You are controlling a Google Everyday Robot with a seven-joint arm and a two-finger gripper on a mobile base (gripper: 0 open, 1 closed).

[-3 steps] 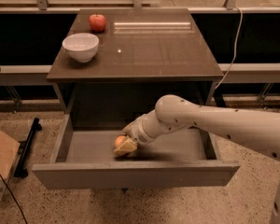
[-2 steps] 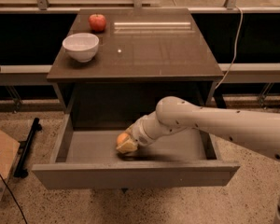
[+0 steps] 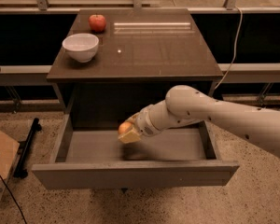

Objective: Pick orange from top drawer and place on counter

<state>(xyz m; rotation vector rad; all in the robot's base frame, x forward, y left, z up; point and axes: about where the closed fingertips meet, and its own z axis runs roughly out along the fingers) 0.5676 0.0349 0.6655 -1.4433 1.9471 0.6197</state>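
The top drawer point(image 3: 130, 174) is pulled open below the counter point(image 3: 144, 50). My gripper point(image 3: 129, 131) is over the middle left of the drawer, raised above its floor, and its fingers are shut on the orange point(image 3: 124, 127). The orange shows as a small round orange shape between the pale fingertips. My white arm reaches in from the right.
A white bowl point(image 3: 80, 46) stands at the counter's left edge, and a red apple point(image 3: 97, 22) sits behind it at the back left. A cardboard box point(image 3: 0, 164) and a black stand point(image 3: 27, 146) are on the speckled floor to the left.
My gripper has lifted the orange up off the drawer floor; it now hangs higher, still well below the counter's front edge.
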